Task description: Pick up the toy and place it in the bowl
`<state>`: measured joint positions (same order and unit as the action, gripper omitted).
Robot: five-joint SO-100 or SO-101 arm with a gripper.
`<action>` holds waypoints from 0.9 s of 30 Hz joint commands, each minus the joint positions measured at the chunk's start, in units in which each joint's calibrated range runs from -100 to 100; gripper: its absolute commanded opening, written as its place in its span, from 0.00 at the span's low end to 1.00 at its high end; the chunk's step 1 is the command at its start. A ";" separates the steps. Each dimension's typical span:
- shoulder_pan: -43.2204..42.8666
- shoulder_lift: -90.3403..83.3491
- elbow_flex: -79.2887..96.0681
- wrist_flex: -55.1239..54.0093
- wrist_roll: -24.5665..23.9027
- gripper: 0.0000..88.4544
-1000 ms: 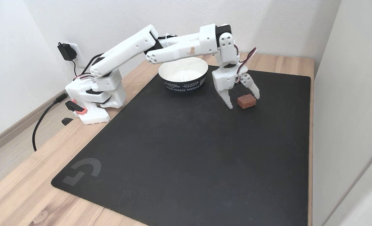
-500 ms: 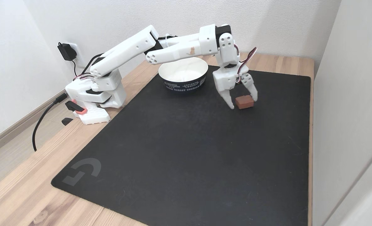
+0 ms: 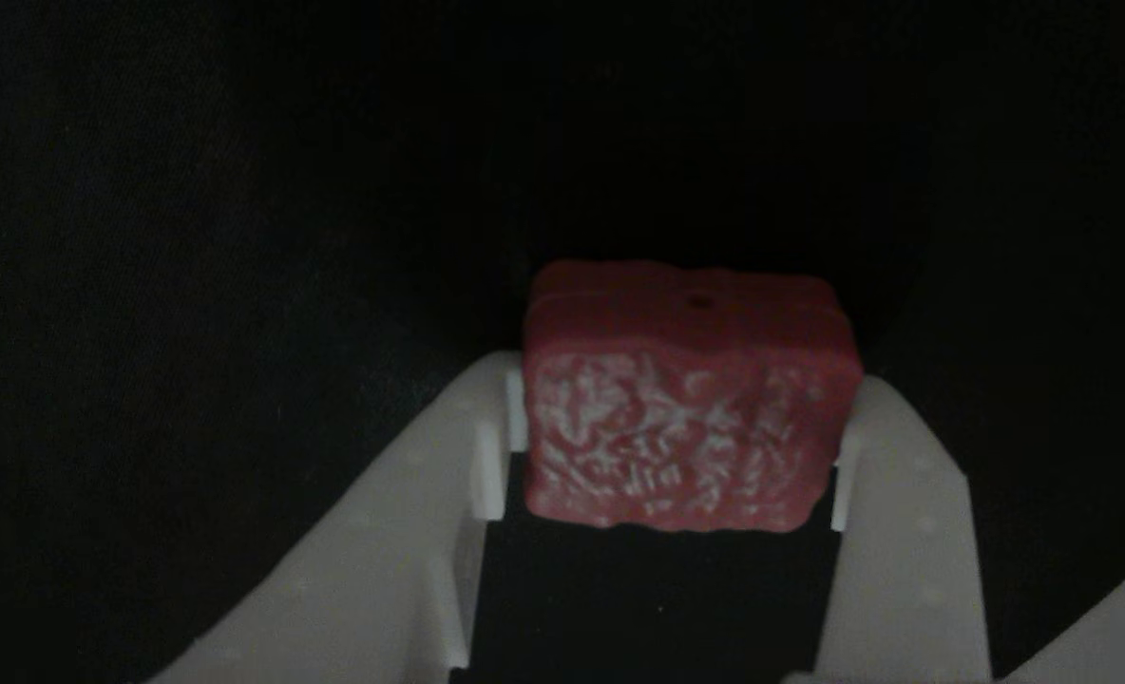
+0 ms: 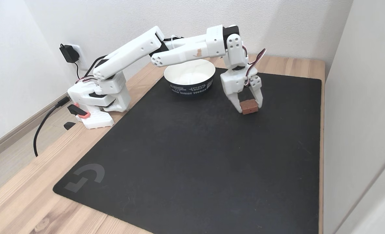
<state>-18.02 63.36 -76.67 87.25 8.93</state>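
The toy is a small reddish-pink block on the black mat, right of the bowl. In the other view the toy shows a bumpy, white-flecked face and a small hole on its smooth top. My white gripper points down with a finger pressed against each side of the toy, shut on it. In the other view both white fingers flank the block tightly, and the gripper has it low against the mat. The bowl is white inside with a dark printed outer wall and holds nothing.
A black mat covers most of the wooden table. The arm's base stands at the table's left edge with cables running to a wall plug. A pale wall panel rises along the right side.
The fingers closed from wide open onto the toy, which turned and slid slightly left between them. The arm has stayed in about the same place.
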 commanded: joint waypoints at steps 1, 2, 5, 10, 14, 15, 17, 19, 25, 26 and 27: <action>-0.76 -0.46 -0.08 -1.22 -0.27 0.03; -1.35 -0.88 -0.44 -1.31 -0.27 0.03; -1.93 -3.05 -0.35 -1.65 -0.27 0.03; -4.19 -10.30 -0.17 -1.56 -0.27 0.03; -6.87 -17.30 0.19 -1.56 -0.27 0.03; -7.45 -18.72 1.00 -1.56 -0.27 0.03; -8.46 -23.64 5.60 -1.65 -1.62 0.03; -8.62 -27.31 10.46 -1.99 -3.71 0.03; -12.30 -42.15 35.34 -10.54 -5.23 0.03; -14.06 -46.82 43.90 -14.01 -5.23 0.03; -14.81 -49.07 47.69 -15.70 -5.23 0.03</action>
<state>-30.00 26.64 -44.64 78.47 4.04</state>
